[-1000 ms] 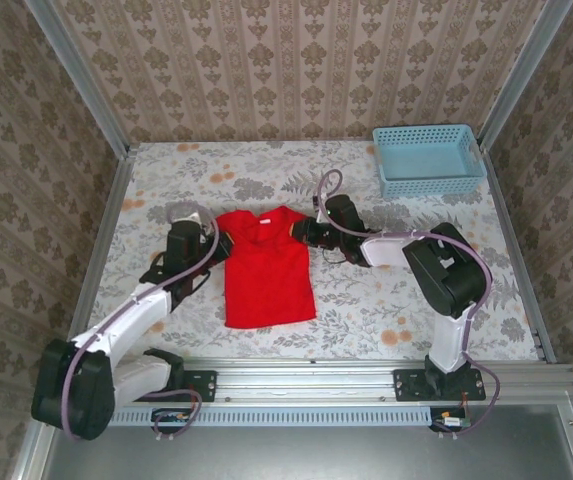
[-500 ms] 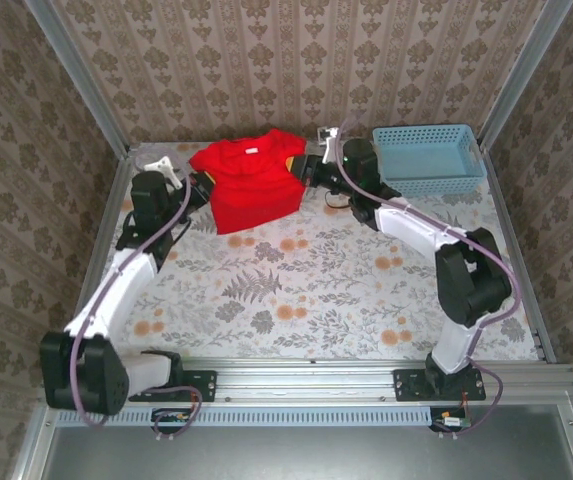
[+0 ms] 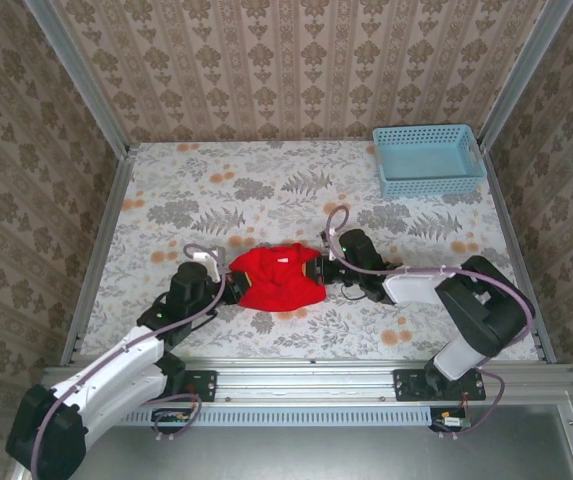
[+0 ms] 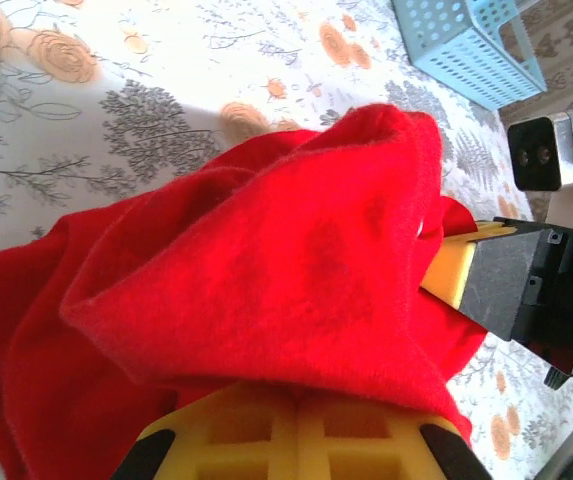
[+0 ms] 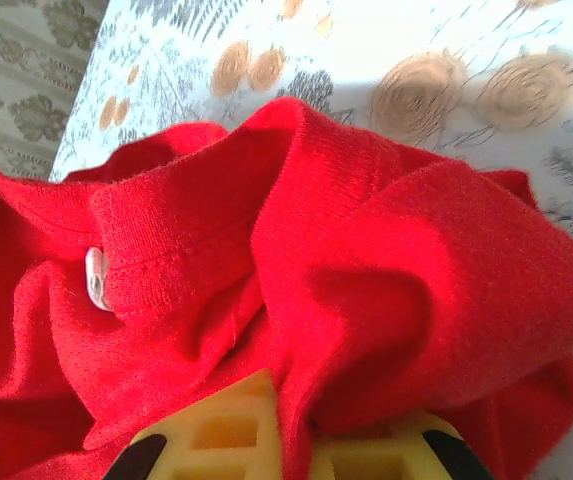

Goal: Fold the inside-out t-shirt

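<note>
- A little nearer to the near edge of the surface (image 3: 266, 190) than to the far one, about midway between its left and right edges, sits the red t-shirt (image 3: 276, 282), gathered into a crumpled bundle.
- The left pincer (image 3: 228, 286) is clenched on the left side of this bundle. In the left wrist view, the red cloth rises in thick folds out of its yellow fingers (image 4: 266, 440).
- The right pincer (image 3: 315, 272) is clenched on the right side of the bundle. In the right wrist view, the cloth is bunched over its yellow pads (image 5: 216, 435).
- Both pincers are raised above the surface, facing each other with the t-shirt between them.
- The right wrist view shows the collar (image 5: 166, 245) of the t-shirt, with a small white label (image 5: 96, 278) sewn on it.
- A light-blue basket (image 3: 429, 160) stands at the far right corner of the surface, well apart from the t-shirt.
- The surface carries a cover printed with flowers and leaves.
</note>
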Tool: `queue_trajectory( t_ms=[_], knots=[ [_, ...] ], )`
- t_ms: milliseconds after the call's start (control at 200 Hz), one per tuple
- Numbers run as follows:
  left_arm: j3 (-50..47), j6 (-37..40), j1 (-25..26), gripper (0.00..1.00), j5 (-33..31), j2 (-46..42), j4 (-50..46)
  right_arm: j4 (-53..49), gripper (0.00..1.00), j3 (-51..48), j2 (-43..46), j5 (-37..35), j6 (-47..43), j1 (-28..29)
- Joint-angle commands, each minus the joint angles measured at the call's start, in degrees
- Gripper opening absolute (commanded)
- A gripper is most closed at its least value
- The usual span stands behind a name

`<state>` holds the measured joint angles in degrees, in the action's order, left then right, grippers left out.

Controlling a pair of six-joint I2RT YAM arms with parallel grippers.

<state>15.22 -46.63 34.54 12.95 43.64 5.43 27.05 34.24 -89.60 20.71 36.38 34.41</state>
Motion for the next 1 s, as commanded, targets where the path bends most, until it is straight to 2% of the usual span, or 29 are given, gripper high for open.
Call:
queue_trajectory(
  t_ms=[0, 110, 170, 300, 480, 730, 900, 995],
  knots=[
    [1.9, -3.04, 2.11, 0.0, -2.43, -0.61, 1.96, 0.88, 0.0, 0.28, 6.27, -5.23, -0.95, -0.14],
    [2.74, -4.06, 5.51, 0.0, -5.39, 0.69, 1.14, -0.99, 0.0, 0.9, 7.41, -5.9, -1.66, -0.14],
    [3.05, -5.66, 7.23, 0.0, -9.05, 1.05, -1.91, -1.07, 0.0, 0.74, 7.69, -6.1, -1.44, -0.13],
    [1.22, -10.01, 7.0, 0.0, -13.56, 2.31, -4.68, -5.06, 0.0, 2.68, 6.47, -7.74, -1.17, -0.14],
    [0.3, -13.67, 6.4, 0.0, -15.76, 5.25, -5.59, -14.31, 0.0, 6.62, 3.78, -13.5, -3.57, -0.15],
    [0.69, -16.07, 3.19, 0.0, -16.17, 10.64, -5.8, -21.94, 0.0, 14.22, -3.31, -15.08, -5.88, -0.49],
    [0.39, -19.63, 2.9, 0.02, -16.5, 12.28, -9.77, -24.22, 0.0, 16.89, -6.67, -15.62, -5.44, -0.84],
    [0.21, -21.13, 2.96, 0.07, -17.56, 9.87, -14.32, -24.64, 0.14, 17.3, -6.69, -14.76, -6.18, -1.01]
  ],
)
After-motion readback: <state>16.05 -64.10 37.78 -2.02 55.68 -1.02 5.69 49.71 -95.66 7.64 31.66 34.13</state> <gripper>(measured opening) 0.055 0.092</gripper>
